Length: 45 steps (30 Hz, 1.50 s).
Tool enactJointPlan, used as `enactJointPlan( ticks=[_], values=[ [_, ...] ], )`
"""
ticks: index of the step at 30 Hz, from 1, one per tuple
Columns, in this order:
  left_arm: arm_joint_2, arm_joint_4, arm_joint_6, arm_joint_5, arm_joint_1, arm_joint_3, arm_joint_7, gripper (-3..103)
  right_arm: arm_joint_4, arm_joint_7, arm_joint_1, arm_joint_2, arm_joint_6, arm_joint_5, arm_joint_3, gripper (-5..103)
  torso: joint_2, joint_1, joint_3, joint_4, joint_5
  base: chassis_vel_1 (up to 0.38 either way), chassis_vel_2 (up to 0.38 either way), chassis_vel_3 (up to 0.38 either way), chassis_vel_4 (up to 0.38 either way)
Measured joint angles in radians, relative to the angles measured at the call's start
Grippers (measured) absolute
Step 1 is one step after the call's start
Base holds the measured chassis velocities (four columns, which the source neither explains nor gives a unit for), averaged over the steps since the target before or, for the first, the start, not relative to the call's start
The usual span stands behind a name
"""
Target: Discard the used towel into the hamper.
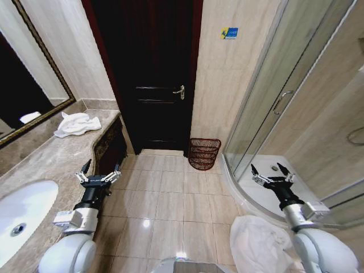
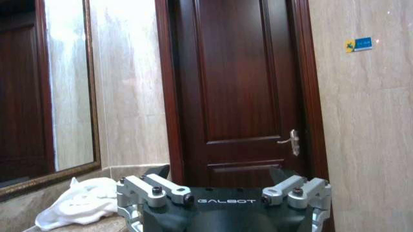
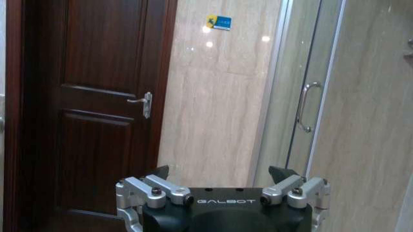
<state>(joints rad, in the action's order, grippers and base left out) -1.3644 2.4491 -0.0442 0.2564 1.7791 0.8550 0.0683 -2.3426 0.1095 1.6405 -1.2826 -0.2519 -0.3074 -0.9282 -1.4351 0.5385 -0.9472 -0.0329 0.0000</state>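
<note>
A crumpled white towel (image 1: 78, 124) lies on the marble table's (image 1: 51, 159) far end; the dark red-brown wire hamper (image 1: 203, 153) stands by the door. Left end effector (image 1: 99, 173) and right end effector (image 1: 273, 174) hover wide open, empty.

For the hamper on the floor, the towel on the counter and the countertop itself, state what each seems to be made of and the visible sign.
Hamper: likely coated metal wire, dark red-brown; the floor shows through its open weave.
Towel: soft white cloth, probably terry; it lies crumpled in loose folds.
Countertop: polished stone, perhaps marble; mottled grey-brown veining with a slight sheen.
</note>
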Motion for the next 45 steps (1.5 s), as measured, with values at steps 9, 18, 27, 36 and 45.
enactJointPlan(
  ticks=[9,18,27,36,45],
  values=[
    [-0.002,0.003,0.0,0.0,0.005,0.001,0.0,100,-0.004,0.005,0.007,-0.006,0.001,0.001,0.0,100,0.0,0.0,0.0,0.0,0.0,0.0,0.0,0.0,0.0],
    [-0.001,0.003,0.002,0.0,0.008,0.003,0.0,100,-0.006,0.007,0.015,-0.013,0.009,0.002,-0.002,100,0.0,0.0,0.0,-0.0001,-0.0001,0.0,0.0,0.0,0.0],
    [-0.001,0.001,0.006,0.001,0.009,0.003,0.0,100,-0.006,0.009,0.02,-0.015,0.014,0.003,-0.004,100,0.0,0.0,0.0,0.0,0.0,-0.038,0.031,0.042,-0.036],
    [-0.002,-0.007,0.016,0.001,0.009,0.004,-0.001,100,-0.006,0.009,0.018,-0.016,0.015,0.006,-0.001,100,0.0,0.0,0.0,-0.0001,0.0,-0.074,0.092,0.084,-0.073],
    [-0.004,-0.016,0.024,0.0,0.009,0.005,-0.002,100,-0.002,0.008,0.015,-0.018,0.015,0.009,0.002,100,0.0,0.0,0.0,0.0,0.0001,-0.045,0.078,0.076,-0.045]
  ],
)
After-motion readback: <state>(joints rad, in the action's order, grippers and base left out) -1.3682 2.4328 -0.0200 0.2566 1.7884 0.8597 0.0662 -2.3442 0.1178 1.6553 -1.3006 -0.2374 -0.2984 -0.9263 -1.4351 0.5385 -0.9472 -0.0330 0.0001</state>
